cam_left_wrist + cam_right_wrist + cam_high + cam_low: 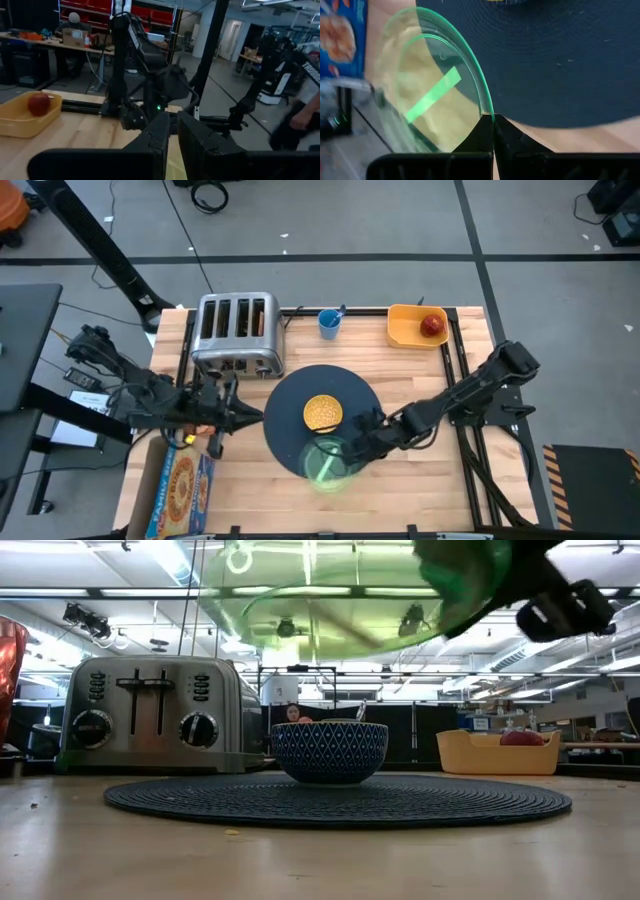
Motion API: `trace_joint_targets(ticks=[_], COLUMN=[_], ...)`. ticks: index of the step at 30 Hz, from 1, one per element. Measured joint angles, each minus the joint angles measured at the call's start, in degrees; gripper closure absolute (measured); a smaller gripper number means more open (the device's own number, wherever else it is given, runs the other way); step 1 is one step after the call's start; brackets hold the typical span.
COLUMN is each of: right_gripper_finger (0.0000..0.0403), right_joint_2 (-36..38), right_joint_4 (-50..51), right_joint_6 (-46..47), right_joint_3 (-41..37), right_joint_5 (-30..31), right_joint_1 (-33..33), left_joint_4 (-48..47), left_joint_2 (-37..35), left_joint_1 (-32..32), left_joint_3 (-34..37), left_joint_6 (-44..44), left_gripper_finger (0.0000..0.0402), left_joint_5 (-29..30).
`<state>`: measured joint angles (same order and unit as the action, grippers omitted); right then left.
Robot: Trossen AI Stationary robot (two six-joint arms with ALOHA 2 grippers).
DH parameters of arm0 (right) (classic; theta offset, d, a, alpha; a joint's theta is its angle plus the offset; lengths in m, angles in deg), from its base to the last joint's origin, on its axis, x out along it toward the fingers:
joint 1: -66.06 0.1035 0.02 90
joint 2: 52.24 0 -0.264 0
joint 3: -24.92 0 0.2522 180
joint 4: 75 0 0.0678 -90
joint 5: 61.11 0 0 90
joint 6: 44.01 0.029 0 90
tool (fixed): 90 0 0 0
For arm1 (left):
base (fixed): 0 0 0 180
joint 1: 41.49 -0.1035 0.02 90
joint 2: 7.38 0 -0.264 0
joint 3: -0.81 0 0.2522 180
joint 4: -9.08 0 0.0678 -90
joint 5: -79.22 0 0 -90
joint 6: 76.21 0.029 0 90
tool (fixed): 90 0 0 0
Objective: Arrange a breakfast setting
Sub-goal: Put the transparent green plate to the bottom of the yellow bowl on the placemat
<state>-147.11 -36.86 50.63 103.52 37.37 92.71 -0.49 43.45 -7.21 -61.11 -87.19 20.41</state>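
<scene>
Carrying: I hold green plate [326,461] by its rim, right gripper [362,442] clamped, lower centre.
Next: lower it flat onto mat [290,395].

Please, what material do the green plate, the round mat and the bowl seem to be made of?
Green plate, held at its rim by the shut right gripper: translucent, glossy, likely glass or clear plastic; the wood shows through it.
Round mat: dark navy, matte, apparently woven fibre; fine ribbed rings show.
Bowl: smooth and slightly shiny, blue with a white triangle pattern; probably glazed ceramic, possibly melamine.
</scene>
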Motion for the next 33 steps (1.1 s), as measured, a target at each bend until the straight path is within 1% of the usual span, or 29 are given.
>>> trace_joint_targets(ticks=[1, 3, 6, 10, 12, 14, 18, 23, 29, 33], right_gripper_finger=[0.0401, 0.0401, 0.0401, 0.0401, 0.0401, 0.0401, 0.0401, 0.0400, 0.0398, 0.0380], right_joint_2=[-1.6, -5.7, -11.6, -18.8, -21.6, -24.0, -27.7, -29.6, -29.7, -29.7], right_joint_4=[-2.5, -4.3, -3.7, -1.7, 0.0, 0.7, 1.0, 2.1, 3.5, 3.6], right_joint_6=[1.6, 4.4, 9.1, 19.0, 23.8, 26.6, 27.0, 26.9, 25.1, 24.3], right_joint_3=[0.3, 2.9, 8.8, 15.9, 18.6, 20.6, 23.3, 24.1, 24.0, 24.0], right_joint_5=[0.3, 0.6, 2.3, 4.8, 5.4, 5.5, 5.5, 5.7, 5.7, 6.6], right_joint_1=[0.0, 0.2, 0.3, 0.3, 0.3, 0.3, -1.2, -3.6, -4.7, -5.1], left_joint_4=[-1.1, -3.5, -5.6, -7.1, -7.2, -7.7, -7.7, -7.9, -8.0, -7.9], left_joint_2=[-0.8, -2.1, -3.4, -4.3, -4.4, -4.4, -4.4, -4.4, -4.4, -4.4], left_joint_1=[0.0, 0.0, 0.0, 0.0, 0.0, 0.0, 0.0, 0.0, 0.0, 0.0], left_joint_3=[0.0, 0.0, 0.0, 0.0, 0.0, 0.0, 0.0, 0.0, 0.0, 0.0], left_joint_6=[0.2, 0.3, 0.3, 0.3, 0.3, 0.6, 1.6, 1.7, 1.8, 1.8], left_gripper_finger=[0.0356, 0.0356, 0.0356, 0.0356, 0.0356, 0.0356, 0.0356, 0.0356, 0.0356, 0.0356], left_joint_5=[0.0, 0.0, 0.0, 0.0, 0.0, 0.0, 0.0, 0.0, 0.0, 0.0])
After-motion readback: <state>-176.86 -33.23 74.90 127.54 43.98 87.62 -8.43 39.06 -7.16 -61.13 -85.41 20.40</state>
